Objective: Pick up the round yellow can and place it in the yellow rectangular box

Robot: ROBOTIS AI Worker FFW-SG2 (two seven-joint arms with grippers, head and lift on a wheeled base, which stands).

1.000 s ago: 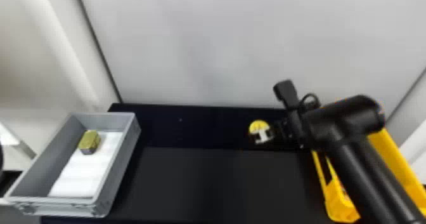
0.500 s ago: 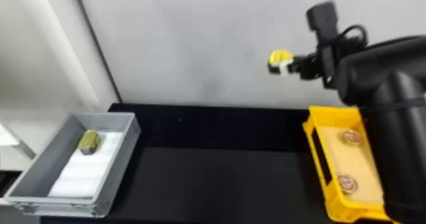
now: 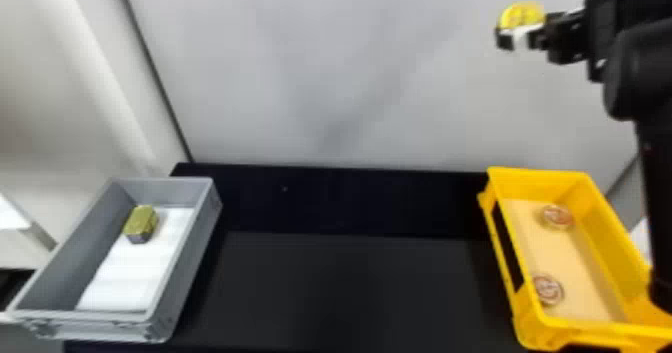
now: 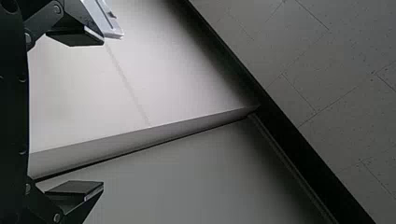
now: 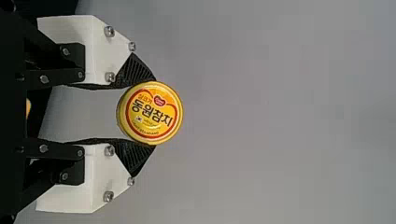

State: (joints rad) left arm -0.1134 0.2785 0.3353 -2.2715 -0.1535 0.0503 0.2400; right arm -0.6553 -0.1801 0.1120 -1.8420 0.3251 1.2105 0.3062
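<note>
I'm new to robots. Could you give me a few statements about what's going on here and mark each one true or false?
The right end effector holds the round yellow can. True.
The can lies in the yellow box. False: it is gripped in the air, outside the box.
A gold block sits in the grey box. True.
The yellow box holds four round things. False: two round things show in it.
The left end effector is open. True.

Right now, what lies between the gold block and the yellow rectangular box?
Head view: white liner, right wall of the grey box, then bare black tabletop up to the yellow rectangular box.
</note>
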